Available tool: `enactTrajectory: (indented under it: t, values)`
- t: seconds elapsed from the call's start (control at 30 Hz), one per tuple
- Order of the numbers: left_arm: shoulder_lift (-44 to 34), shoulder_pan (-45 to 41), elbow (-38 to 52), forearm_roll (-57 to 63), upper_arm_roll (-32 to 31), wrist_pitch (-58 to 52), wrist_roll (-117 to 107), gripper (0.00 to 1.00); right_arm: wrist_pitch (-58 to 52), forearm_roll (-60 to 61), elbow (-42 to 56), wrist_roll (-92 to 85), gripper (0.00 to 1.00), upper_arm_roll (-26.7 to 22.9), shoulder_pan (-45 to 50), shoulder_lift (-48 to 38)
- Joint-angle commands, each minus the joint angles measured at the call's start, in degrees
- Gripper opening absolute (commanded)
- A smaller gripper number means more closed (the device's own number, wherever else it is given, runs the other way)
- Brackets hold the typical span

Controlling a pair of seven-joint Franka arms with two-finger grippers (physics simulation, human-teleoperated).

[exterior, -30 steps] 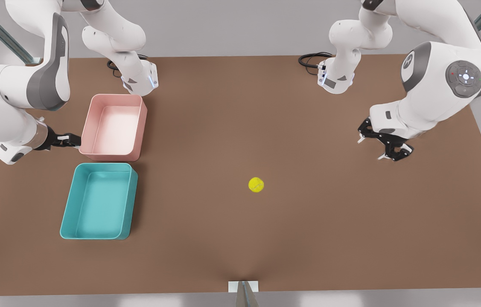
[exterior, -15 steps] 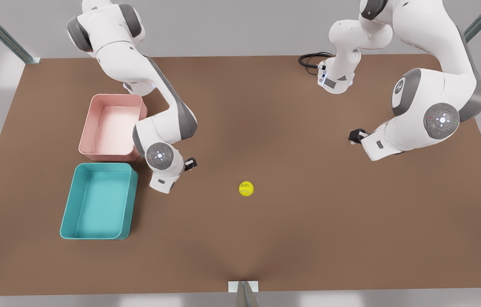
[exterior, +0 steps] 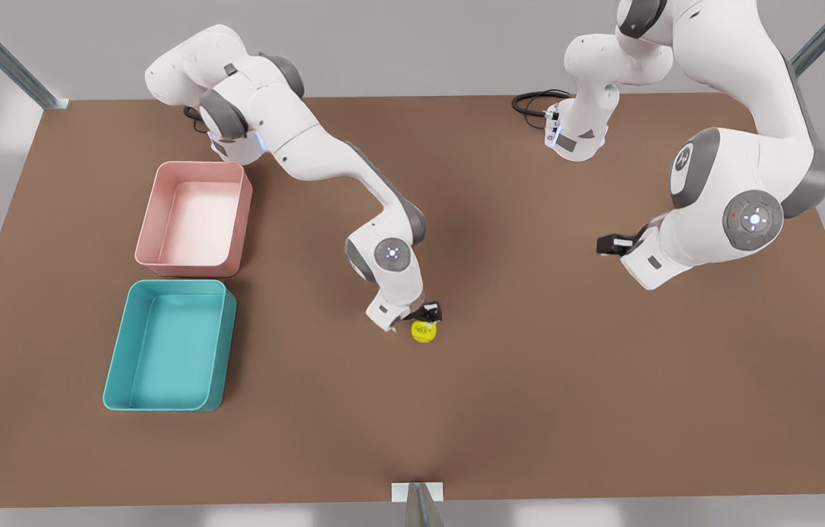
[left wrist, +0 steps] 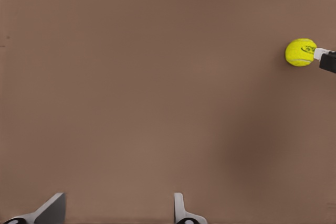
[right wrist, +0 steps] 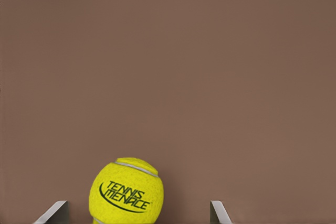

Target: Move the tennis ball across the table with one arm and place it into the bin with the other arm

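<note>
Now, ball (exterior: 424, 332): on the table (exterior: 602, 380), near the middle, toward its front edge; well apart from the bin (exterior: 168, 345).
Bin: by the table's left edge in the front view, just in front of the pink tray (exterior: 194, 218).
Right gripper (right wrist: 137, 211): fingers spread wide, ball between them, not clamped.
Left gripper (left wrist: 116, 209): fingers apart, empty, over bare table, waiting.

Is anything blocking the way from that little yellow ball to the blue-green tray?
Nothing visible does. Bare table lies between the tennis ball and the bin. The pink tray sits off that path. The right gripper is open around the ball.
</note>
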Motion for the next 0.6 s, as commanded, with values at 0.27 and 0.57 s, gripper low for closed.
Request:
enactTrajectory:
  t: [0.27,0.57]
  values:
    - [0.3,0.0,0.0,0.0,0.0,-0.1,-8.9,1.00,8.5,0.0,0.7,31.9,1.00,-0.1,0.7,4.3]
    - [0.7,0.0,-0.1,0.0,-0.1,0.0,-9.0,1.00,9.8,-0.4,0.7,31.5,1.00,-0.1,1.1,6.7]
